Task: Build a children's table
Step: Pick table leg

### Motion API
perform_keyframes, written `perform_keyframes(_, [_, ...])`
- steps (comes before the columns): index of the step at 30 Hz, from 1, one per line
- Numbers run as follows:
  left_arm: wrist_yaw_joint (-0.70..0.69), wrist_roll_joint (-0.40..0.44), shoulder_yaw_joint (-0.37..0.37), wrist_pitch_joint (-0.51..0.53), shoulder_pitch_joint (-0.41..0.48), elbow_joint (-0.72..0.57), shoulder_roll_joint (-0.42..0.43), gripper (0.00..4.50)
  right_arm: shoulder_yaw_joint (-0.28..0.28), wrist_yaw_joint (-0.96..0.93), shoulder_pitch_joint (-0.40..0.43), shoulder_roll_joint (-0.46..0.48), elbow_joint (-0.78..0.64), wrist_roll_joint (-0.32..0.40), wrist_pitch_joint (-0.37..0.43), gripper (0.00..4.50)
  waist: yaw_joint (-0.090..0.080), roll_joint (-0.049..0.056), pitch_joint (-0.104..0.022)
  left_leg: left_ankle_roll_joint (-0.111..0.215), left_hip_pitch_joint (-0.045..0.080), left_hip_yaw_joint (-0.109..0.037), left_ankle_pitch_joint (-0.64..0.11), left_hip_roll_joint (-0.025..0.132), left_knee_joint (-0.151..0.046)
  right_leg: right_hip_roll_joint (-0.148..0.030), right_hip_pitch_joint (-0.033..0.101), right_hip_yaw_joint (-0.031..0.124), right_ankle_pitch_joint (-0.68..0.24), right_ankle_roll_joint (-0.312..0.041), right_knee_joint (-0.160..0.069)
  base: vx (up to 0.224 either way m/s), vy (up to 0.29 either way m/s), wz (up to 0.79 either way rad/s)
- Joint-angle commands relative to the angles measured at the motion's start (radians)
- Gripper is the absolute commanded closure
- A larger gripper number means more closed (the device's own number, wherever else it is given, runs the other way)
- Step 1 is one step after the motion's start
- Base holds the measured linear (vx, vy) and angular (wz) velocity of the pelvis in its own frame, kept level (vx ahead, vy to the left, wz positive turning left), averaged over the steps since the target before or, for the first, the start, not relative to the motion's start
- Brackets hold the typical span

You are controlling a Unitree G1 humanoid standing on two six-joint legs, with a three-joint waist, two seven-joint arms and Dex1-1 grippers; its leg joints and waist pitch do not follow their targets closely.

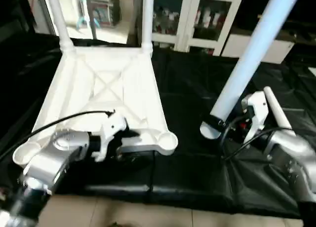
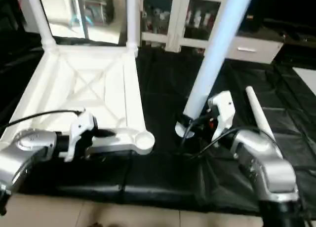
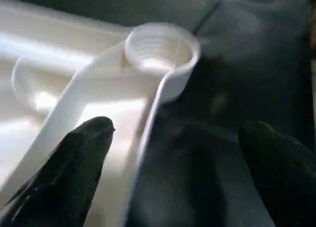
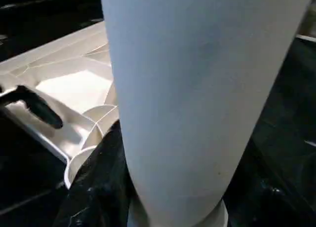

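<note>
Left eye view shows the upturned table top point(image 1: 106, 96) on the black mat point(image 1: 197, 153), two legs point(image 1: 147, 19) socketed at its far corners, the right gripper point(image 1: 222, 123) clamping a third leg point(image 1: 252, 54), the left gripper point(image 3: 173, 168) wide astride the near edge beside an empty socket point(image 3: 160, 49), a fourth leg point(image 2: 259, 118) lying unfitted.

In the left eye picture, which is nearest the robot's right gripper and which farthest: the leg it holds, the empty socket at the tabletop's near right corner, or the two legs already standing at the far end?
1. Held leg, gripped in the right gripper.
2. Empty corner socket, to its left.
3. Standing legs, far end of the tabletop; the right one is nearer.
</note>
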Motion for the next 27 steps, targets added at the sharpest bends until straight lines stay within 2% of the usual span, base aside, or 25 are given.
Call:
perform_keyframes(1, [-0.021, 0.018, -0.019, -0.033, -0.038, 0.04, -0.011, 0.0, 0.01, 0.013, -0.004, -0.007, -0.02, 0.028, 0.016, 2.57, -0.002, 0.012, -0.06, 0.067, 0.009, -0.013, 0.027, 0.066, -0.075, -0.087, 0.045, 0.048, 0.08, -0.258, -0.053, 0.0, 0.0, 0.0])
perform_keyframes(3, [-0.041, 0.029, -0.03, -0.043, -0.054, 0.058, -0.01, 0.16, 0.01, 0.014, 0.009, -0.004, -0.038, 0.031, 0.021, 2.57, -0.002, 0.01, -0.06, 0.057, 0.009, -0.015, 0.0, 0.073, -0.078, -0.09, 0.048, 0.048, 0.061, -0.268, -0.053, 0.0, 0.0, 0.0])
perform_keyframes(7, [-0.055, 0.049, -0.048, -0.072, -0.087, 0.101, -0.019, 0.26, 0.012, 0.013, 0.047, -0.003, -0.066, 0.026, 0.018, 2.57, 0.0, 0.016, -0.059, 0.035, 0.01, -0.012, -0.032, 0.076, -0.08, -0.091, 0.047, 0.049, 0.043, -0.27, -0.056, 0.0, 0.0, 0.0])
perform_keyframes(8, [-0.057, 0.051, -0.052, -0.077, -0.094, 0.113, -0.021, 0.45, 0.014, 0.012, 0.053, -0.001, -0.07, 0.024, 0.019, 2.57, -0.001, 0.018, -0.059, 0.028, 0.01, -0.012, -0.043, 0.075, -0.081, -0.09, 0.047, 0.049, 0.036, -0.27, -0.057, 0.0, 0.0, 0.0])
perform_keyframes(10, [-0.074, 0.058, -0.063, -0.084, -0.104, 0.132, -0.022, 0.53, 0.018, 0.012, 0.062, 0.0, -0.077, 0.022, 0.018, 2.57, 0.001, 0.023, -0.058, 0.018, 0.011, -0.011, -0.056, 0.076, -0.081, -0.093, 0.048, 0.05, 0.023, -0.269, -0.057, 0.0, 0.0, 0.0])
perform_keyframes(11, [-0.089, 0.069, -0.073, -0.096, -0.11, 0.147, -0.022, 0.61, 0.022, 0.007, 0.064, 0.0, -0.081, 0.021, 0.018, 2.57, -0.001, 0.02, -0.057, 0.015, 0.009, -0.01, -0.059, 0.077, -0.083, -0.092, 0.049, 0.05, 0.015, -0.267, -0.059, 0.0, 0.0, 0.0])
perform_keyframes(13, [-0.095, 0.073, -0.077, -0.102, -0.114, 0.158, -0.024, 0.69, 0.025, 0.002, 0.065, 0.0, -0.082, 0.02, 0.018, 2.57, -0.001, 0.019, -0.058, 0.013, 0.009, -0.01, -0.057, 0.078, -0.082, -0.093, 0.049, 0.051, 0.011, -0.266, -0.058, 0.0, 0.0, 0.0])
perform_keyframes(14, [-0.089, 0.075, -0.074, -0.106, -0.116, 0.167, -0.033, 0.84, 0.025, -0.001, 0.066, 0.002, -0.083, 0.02, 0.017, 2.57, -0.001, 0.023, -0.058, 0.011, 0.009, -0.009, -0.056, 0.078, -0.082, -0.093, 0.048, 0.05, 0.014, -0.267, -0.059, 0.0, 0.0, 0.0])
perform_keyframes(18, [-0.08, 0.114, -0.093, -0.135, -0.13, 0.195, -0.032, 1.13, 0.031, -0.005, 0.07, 0.009, -0.089, 0.018, 0.018, 2.57, -0.001, 0.02, -0.058, 0.015, 0.009, -0.009, -0.054, 0.079, -0.082, -0.093, 0.048, 0.05, 0.022, -0.27, -0.058, 0.0, 0.0, 0.0])
perform_keyframes(20, [-0.092, 0.124, -0.104, -0.139, -0.134, 0.207, -0.02, 1.32, 0.038, -0.001, 0.067, 0.01, -0.091, 0.019, 0.02, 2.57, 0.0, 0.022, -0.057, 0.015, 0.01, -0.008, -0.058, 0.08, -0.083, -0.093, 0.047, 0.05, 0.013, -0.267, -0.058, 0.0, 0.0, 0.0])
perform_keyframes(21, [-0.092, 0.124, -0.104, -0.139, -0.134, 0.207, -0.02, 1.32, 0.038, -0.001, 0.067, 0.01, -0.091, 0.019, 0.02, 2.57, 0.001, 0.022, -0.057, 0.014, 0.01, -0.007, -0.06, 0.081, -0.083, -0.093, 0.047, 0.05, 0.01, -0.266, -0.059, 0.0, 0.0, 0.0])
perform_keyframes(22, [-0.087, 0.124, -0.096, -0.139, -0.134, 0.214, -0.02, 1.5, 0.035, -0.006, 0.06, 0.011, -0.086, 0.021, 0.02, 2.57, 0.0, 0.021, -0.057, 0.011, 0.01, -0.005, -0.061, 0.081, -0.084, -0.093, 0.047, 0.05, 0.009, -0.266, -0.058, 0.0, 0.0, 0.0])
perform_keyframes(23, [-0.091, 0.124, -0.089, -0.142, -0.134, 0.217, -0.018, 1.58, 0.033, -0.009, 0.056, 0.012, -0.083, 0.024, 0.02, 2.57, 0.0, 0.017, -0.057, 0.009, 0.01, -0.004, -0.061, 0.081, -0.083, -0.093, 0.047, 0.05, 0.008, -0.266, -0.058, 0.0, 0.0, 0.0])
perform_keyframes(27, [-0.094, 0.123, -0.081, -0.143, -0.132, 0.219, -0.015, 1.83, 0.031, -0.009, 0.055, 0.011, -0.08, 0.027, 0.019, 2.57, 0.002, 0.017, -0.057, 0.008, 0.01, -0.002, -0.062, 0.082, -0.084, -0.094, 0.045, 0.05, 0.002, -0.264, -0.058, 0.0, 0.0, 0.0])
